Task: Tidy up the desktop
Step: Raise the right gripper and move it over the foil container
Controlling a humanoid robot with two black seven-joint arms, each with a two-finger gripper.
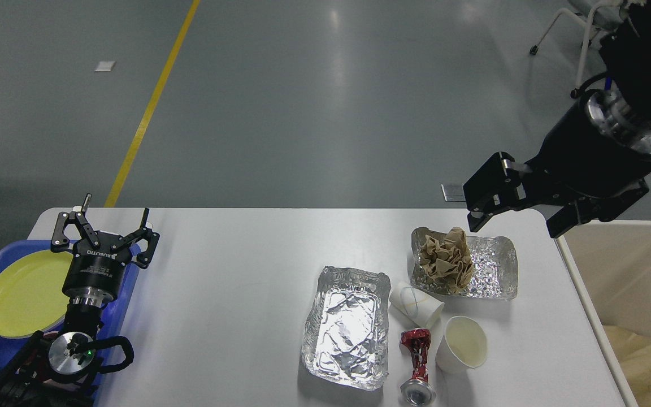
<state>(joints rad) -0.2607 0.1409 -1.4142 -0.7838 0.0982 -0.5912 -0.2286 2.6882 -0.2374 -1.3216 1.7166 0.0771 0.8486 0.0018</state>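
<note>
The white desktop [235, 282] holds an empty foil tray [347, 328], a second foil tray [495, 271] with crumpled brown paper [445, 261] in it, a white paper cup on its side [416, 304], another paper cup [464, 342] and a crushed red can [417, 367]. My left gripper [108, 217] is open and empty above the desktop's left end, by the blue tray. My right gripper [515, 226] is open and empty, moving high above and behind the foil tray with the paper.
A blue plastic tray [127, 288] at the left edge carries a yellow plate [23, 291]. A large beige bin [630, 271] stands off the right edge with crumpled paper [642, 350] inside. Grey floor with a yellow line lies beyond.
</note>
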